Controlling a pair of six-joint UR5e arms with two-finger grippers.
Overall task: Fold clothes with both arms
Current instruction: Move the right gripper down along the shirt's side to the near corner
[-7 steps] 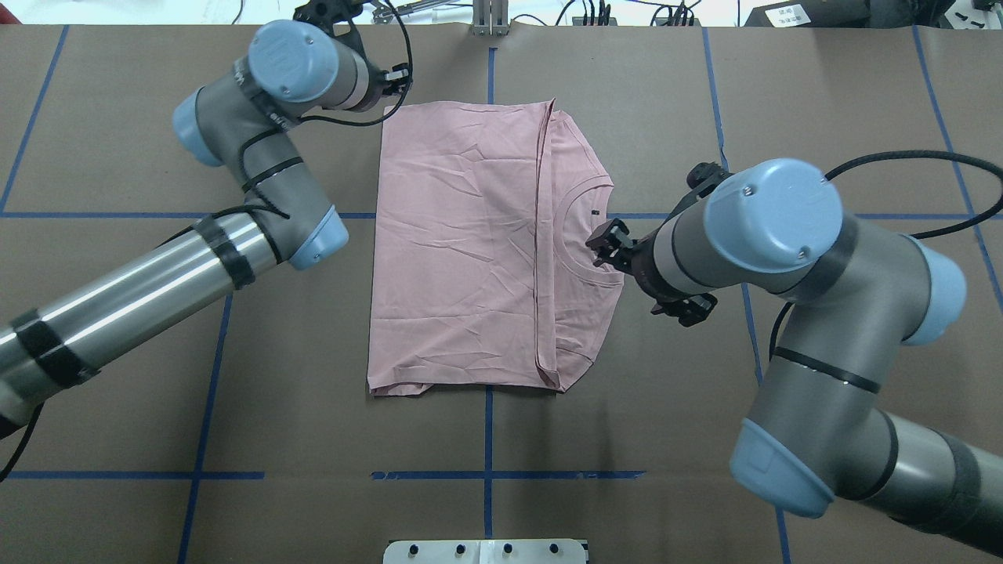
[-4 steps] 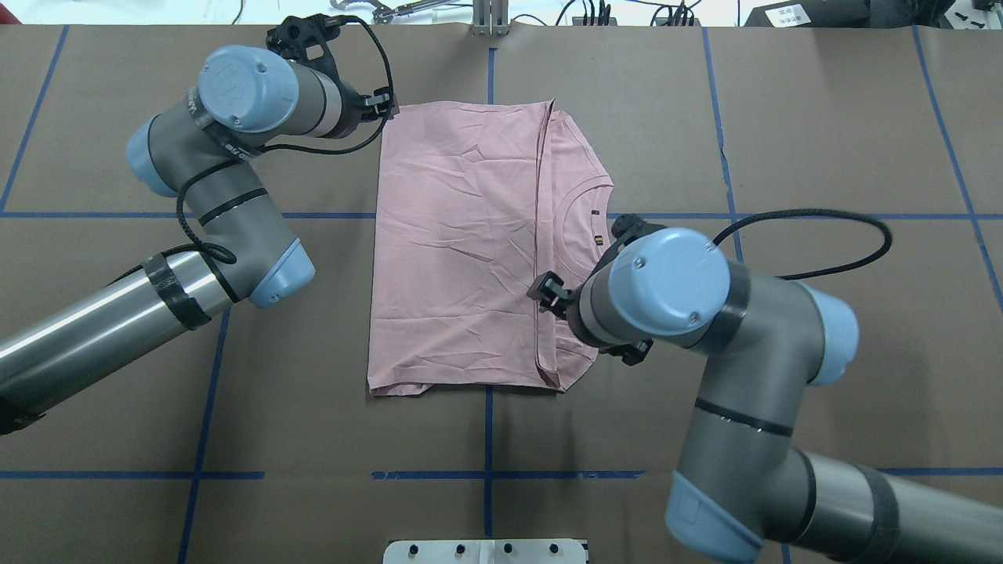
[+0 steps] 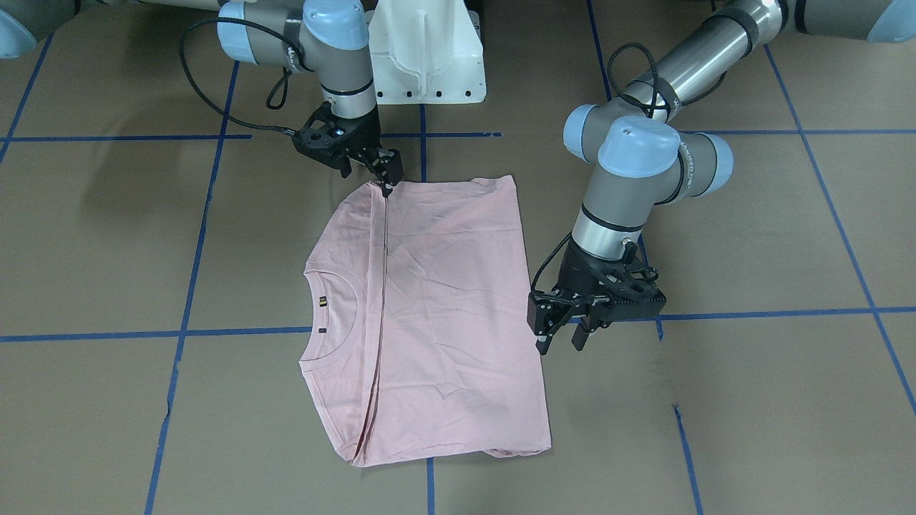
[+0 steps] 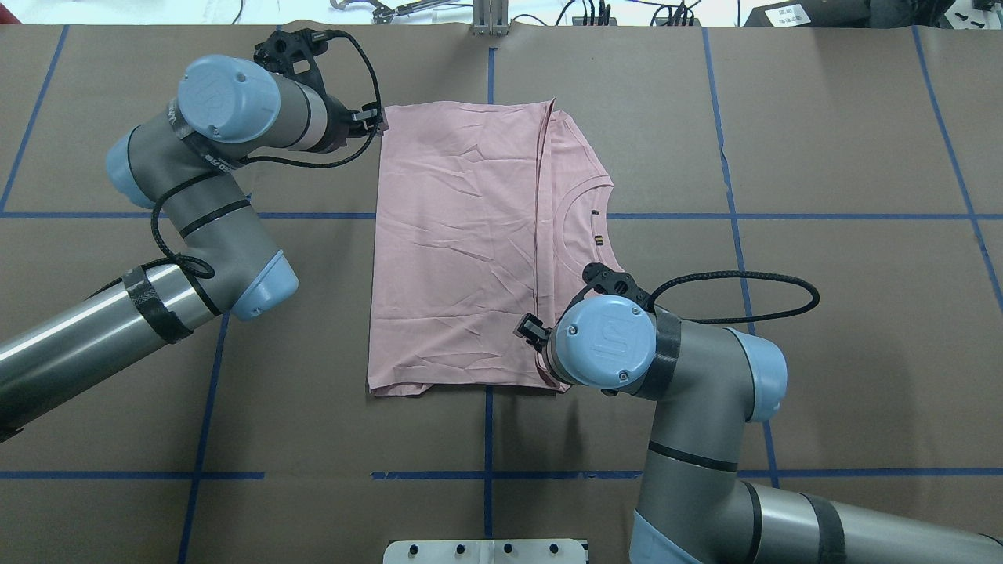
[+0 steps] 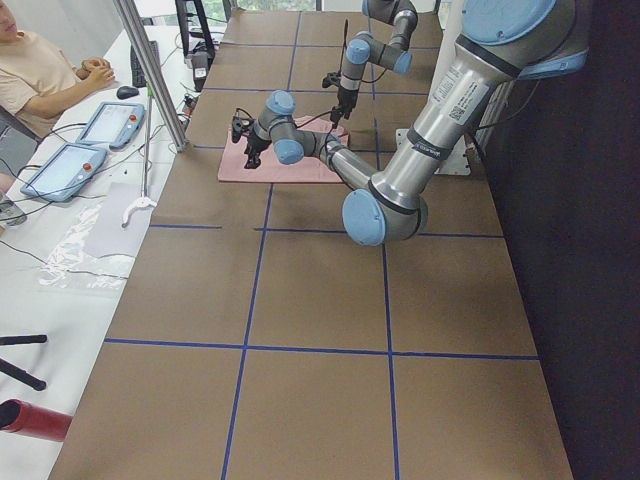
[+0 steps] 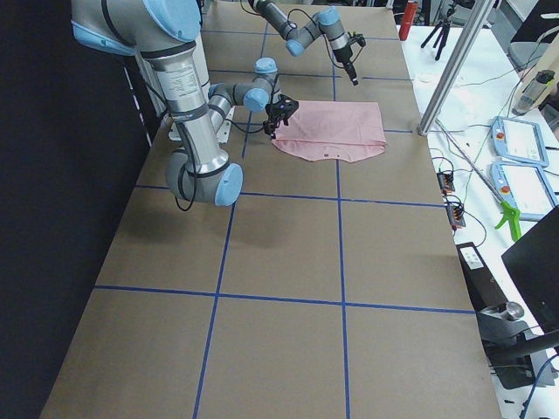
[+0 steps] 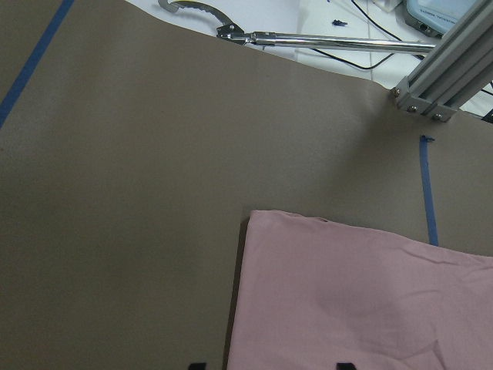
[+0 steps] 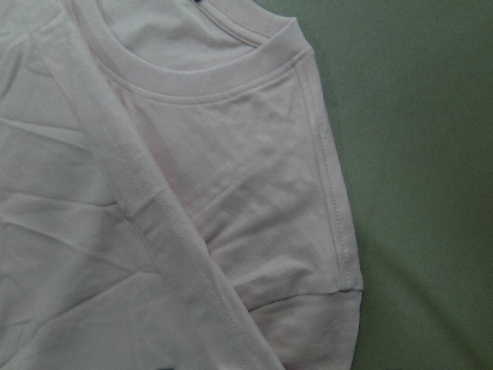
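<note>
The pale pink T-shirt [image 4: 462, 243] lies flat on the brown table, one side folded over along a long hem line. Its collar [image 3: 336, 315] shows; plain fabric faces up. My left gripper [image 3: 558, 337] hangs open above the table beside the shirt's left edge, and the left wrist view shows the shirt's far left corner [image 7: 254, 220] just ahead of the fingertips. My right gripper [image 3: 383, 179] is open over the near end of the fold line, its wrist covering that corner in the overhead view. The right wrist view shows sleeve and collar [image 8: 231, 85], no fingers.
The white pedestal base [image 3: 429, 57] stands at the robot's edge of the table. Blue tape lines [image 4: 486, 475] cross the brown surface. Beyond the far edge are an aluminium post [image 5: 150, 70], cables, tablets and a seated person [image 5: 40, 70].
My right arm has swung from the collar toward the shirt's near right corner. My left arm has drawn back to the left from the far left corner. The shirt has not moved.
</note>
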